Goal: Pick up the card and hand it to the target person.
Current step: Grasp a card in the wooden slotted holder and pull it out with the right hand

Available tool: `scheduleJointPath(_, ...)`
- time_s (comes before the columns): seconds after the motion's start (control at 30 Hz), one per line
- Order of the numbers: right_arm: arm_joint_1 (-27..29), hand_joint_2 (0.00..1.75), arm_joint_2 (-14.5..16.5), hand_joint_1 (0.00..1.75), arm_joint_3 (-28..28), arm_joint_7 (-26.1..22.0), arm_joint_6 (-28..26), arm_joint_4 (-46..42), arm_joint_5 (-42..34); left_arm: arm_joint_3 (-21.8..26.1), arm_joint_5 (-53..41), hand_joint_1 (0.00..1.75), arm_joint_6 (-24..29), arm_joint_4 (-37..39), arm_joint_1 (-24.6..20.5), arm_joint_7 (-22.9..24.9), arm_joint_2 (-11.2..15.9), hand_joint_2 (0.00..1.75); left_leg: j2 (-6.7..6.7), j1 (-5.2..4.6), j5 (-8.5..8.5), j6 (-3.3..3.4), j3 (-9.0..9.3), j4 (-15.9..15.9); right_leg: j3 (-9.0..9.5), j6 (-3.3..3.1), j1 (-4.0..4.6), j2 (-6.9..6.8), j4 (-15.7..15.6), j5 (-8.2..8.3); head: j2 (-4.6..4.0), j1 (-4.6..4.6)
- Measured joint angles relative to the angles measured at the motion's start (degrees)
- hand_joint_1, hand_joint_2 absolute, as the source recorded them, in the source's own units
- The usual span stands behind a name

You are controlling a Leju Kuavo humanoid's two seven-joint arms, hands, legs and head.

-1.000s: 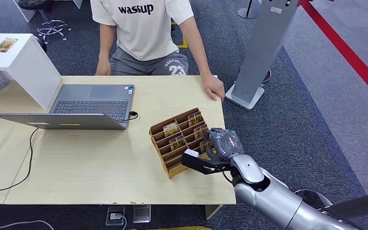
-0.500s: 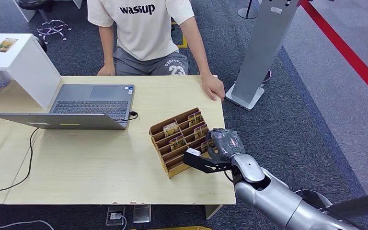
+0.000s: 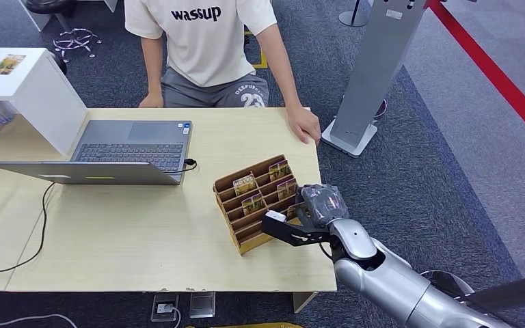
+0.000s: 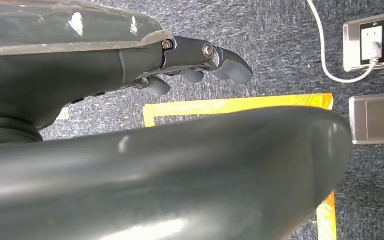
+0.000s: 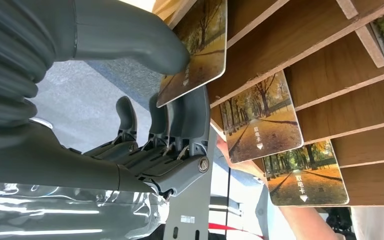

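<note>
Grey carpet surrounds a pale wooden table (image 3: 143,239), and on its right end stands a tiered wooden card rack (image 3: 256,201) with autumn-tree cards in its slots. One card (image 5: 200,47) at the rack's near right corner is pinched between the thumb and the fingers (image 5: 190,120) of the right hand (image 3: 318,205); in the right wrist view its far edge seems to sit against a slot, so it looks gripped but not yet lifted out. Two more cards (image 5: 262,117) sit in slots just beside it.

So the grasp appears made, while the pull from the rack, the carry and the handover all remain. The person (image 3: 205,48) sits across the table, one hand (image 3: 304,126) resting on the far right edge, well apart from the rack. A laptop (image 3: 109,154) lies open to the left.

The left hand (image 4: 200,62) hangs over the carpet near a floor socket (image 4: 372,42), fingers open and holding nothing.
</note>
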Motion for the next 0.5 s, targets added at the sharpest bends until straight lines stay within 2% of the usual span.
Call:
scheduleJointPath(0.37, -0.2, 1.75, 0.0, 1.38, 0.0, -0.2, -0.2, 0.0, 0.0, 0.0, 0.0, 0.0, 0.0, 0.0, 0.0, 0.0, 0.0, 0.0, 0.01, 0.0, 0.01, 0.0, 0.03, 0.0, 0.01, 0.0, 0.0, 0.01, 0.0, 0.0, 0.0, -0.02)
scheduleJointPath(0.5, -0.2, 1.75, 0.0, 1.36, 0.0, -0.2, -0.2, 0.0, 0.0, 0.0, 0.0, 0.0, 0.0, 0.0, 0.0, 0.0, 0.0, 0.0, 0.01, 0.0, 0.01, 0.0, 0.03, 0.0, 0.02, 0.0, 0.0, 0.01, 0.0, 0.0, 0.01, -0.01)
